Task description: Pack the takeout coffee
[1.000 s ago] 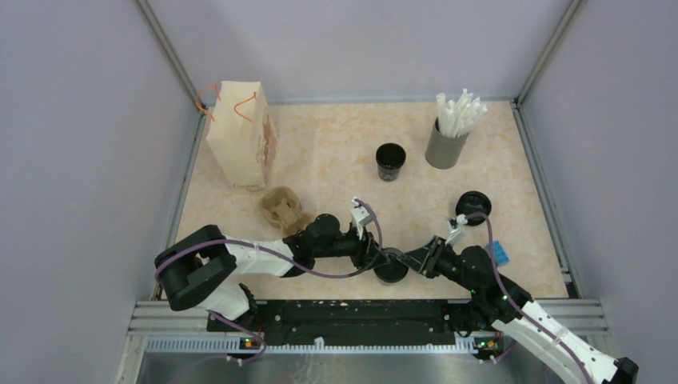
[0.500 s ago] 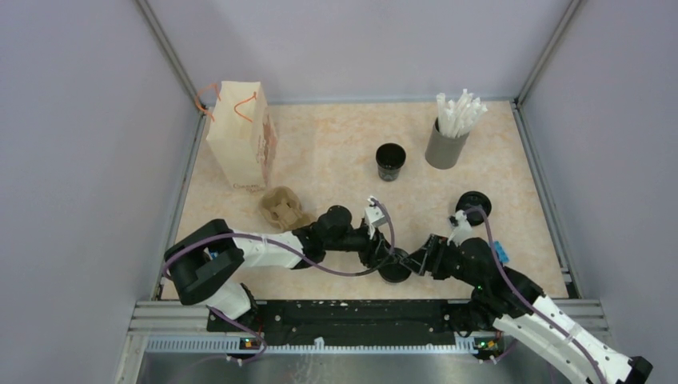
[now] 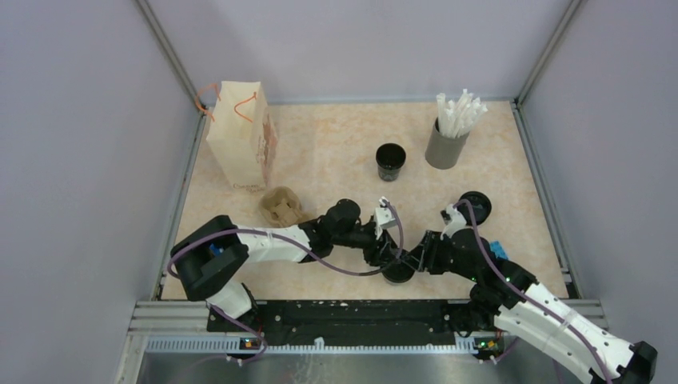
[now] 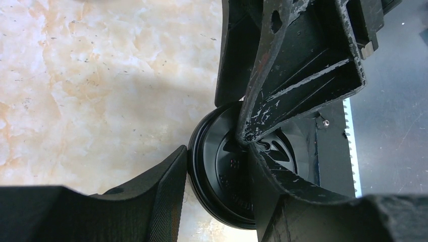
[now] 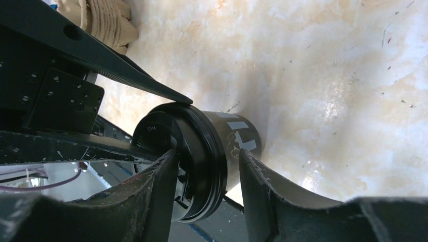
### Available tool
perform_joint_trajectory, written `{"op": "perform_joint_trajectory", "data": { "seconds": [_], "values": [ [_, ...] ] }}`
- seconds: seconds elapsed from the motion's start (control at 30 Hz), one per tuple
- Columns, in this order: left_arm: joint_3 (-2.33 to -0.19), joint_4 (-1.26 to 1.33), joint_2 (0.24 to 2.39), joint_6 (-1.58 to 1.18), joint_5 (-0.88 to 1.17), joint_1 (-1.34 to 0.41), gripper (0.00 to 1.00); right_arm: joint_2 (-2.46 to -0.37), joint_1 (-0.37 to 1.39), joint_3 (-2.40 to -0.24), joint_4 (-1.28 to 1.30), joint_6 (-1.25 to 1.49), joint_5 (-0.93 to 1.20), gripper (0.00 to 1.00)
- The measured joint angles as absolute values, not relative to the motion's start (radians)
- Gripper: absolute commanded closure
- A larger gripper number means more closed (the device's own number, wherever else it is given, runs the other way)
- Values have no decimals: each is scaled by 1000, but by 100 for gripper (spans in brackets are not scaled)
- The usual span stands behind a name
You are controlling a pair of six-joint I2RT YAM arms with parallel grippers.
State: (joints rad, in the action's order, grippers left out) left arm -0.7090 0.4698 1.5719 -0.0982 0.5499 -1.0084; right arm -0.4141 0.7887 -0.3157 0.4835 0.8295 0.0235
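The cup (image 3: 397,274) stands at the table's (image 3: 320,152) near edge, between the arms, with its lid (image 4: 227,174) on. The left gripper (image 4: 217,151) is part open at the lid's rim. The right gripper (image 5: 208,151) is closing on the cup at its top. The bag (image 3: 240,144) stands far left.

This is a robotics lab test cell. Plain grey panels (image 3: 80,160) set in aluminium posts (image 3: 168,50) box in a marble-patterned worktop (image 3: 328,152). A cabled left arm (image 3: 264,242) and right arm (image 3: 544,314) are bolted to a metal rail (image 3: 160,316) at its near edge. A paper bag (image 3: 240,136) and a pot of wrapped straws (image 3: 448,136) stand on it as café goods.
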Motion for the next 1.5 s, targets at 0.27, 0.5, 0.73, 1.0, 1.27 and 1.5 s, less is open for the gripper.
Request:
{"op": "perform_joint_trajectory", "data": {
  "seconds": [0.27,0.5,0.73,1.0,1.27,1.5],
  "values": [
    [-687,440,1531,-164,530,-966,24,-378,789,-229,347,897,51,61],
    [-633,294,1330,-318,391,-878,8,-320,789,-163,274,982,52,62],
    [-586,239,1221,-553,329,-892,5,-318,789,-134,225,1053,36,63],
    [-455,283,1220,-797,268,-980,4,-352,790,-131,191,1097,-13,63],
    [-448,404,1258,-944,207,-1039,6,-352,798,-131,191,1103,-34,63],
    [-446,447,1316,-1030,157,-1079,20,-352,820,-131,190,1105,-46,63]
  ]
}}
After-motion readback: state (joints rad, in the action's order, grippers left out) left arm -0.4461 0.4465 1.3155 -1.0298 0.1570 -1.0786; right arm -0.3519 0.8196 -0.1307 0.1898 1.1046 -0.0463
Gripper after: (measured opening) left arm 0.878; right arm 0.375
